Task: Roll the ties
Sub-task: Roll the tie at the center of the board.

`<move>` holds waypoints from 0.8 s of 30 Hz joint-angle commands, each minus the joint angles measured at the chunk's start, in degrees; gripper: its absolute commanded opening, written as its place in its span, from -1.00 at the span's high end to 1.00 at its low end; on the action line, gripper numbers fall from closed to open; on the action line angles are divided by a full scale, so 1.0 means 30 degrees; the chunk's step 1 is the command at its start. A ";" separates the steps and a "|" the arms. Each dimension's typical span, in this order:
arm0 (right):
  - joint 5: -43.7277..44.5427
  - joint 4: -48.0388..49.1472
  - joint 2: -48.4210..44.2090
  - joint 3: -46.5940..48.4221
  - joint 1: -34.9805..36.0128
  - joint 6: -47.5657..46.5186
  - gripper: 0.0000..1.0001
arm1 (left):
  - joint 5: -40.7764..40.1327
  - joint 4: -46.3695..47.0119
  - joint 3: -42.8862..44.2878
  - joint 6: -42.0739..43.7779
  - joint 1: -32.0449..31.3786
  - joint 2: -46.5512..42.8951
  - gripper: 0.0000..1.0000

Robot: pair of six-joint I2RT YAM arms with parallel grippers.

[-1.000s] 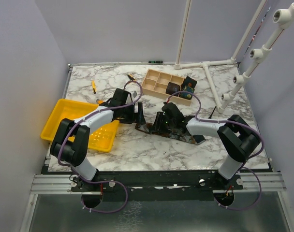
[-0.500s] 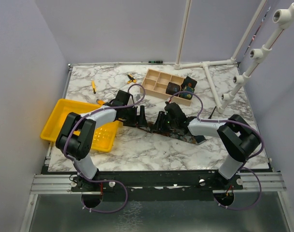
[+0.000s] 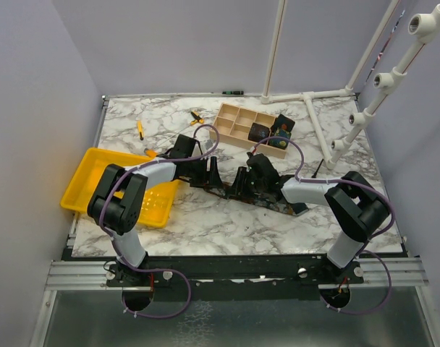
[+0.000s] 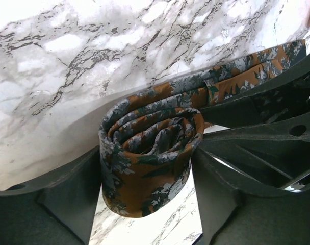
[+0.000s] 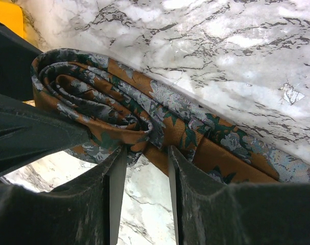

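Left hand (image 4: 145, 173) clamps the rolled tie (image 4: 150, 132), whose tail runs toward 4 o'clock across the surface (image 3: 205, 220). Right hand (image 5: 145, 168) sits at the fold, narrowly apart; I cannot tell whether it grips.

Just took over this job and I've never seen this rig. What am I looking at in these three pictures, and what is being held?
The machine is two robot arms, left and right, bolted at the near edge of a marble table. The top picture looks down from above and behind them. The other two come from a camera on each wrist, so the dark shapes there are gripper fingers. On the table lie a yellow tray, a wooden compartment box holding rolled ties, orange-handled hand tools, and one rust-brown patterned tie, partly rolled. The left gripper has the roll between its fingers, touching both sides. The right gripper sits at the flat stretch beside the roll; whether it pinches the fabric I cannot tell.
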 commanded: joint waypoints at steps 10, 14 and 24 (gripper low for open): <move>-0.0307 -0.0408 0.0709 0.0015 -0.0209 -0.0486 0.24 | 0.2041 0.2078 -0.1688 -0.0134 0.0013 -0.0930 0.52; -0.0199 -0.0636 0.0332 0.0028 -0.0211 -0.0421 0.21 | 0.1470 0.2088 -0.2155 -0.0758 -0.0001 -0.1722 1.00; 0.1750 -0.2530 -0.4302 -0.2195 -0.0196 -0.1071 0.02 | -0.4331 -0.0742 -0.2521 -0.3385 -0.1308 -0.3624 1.00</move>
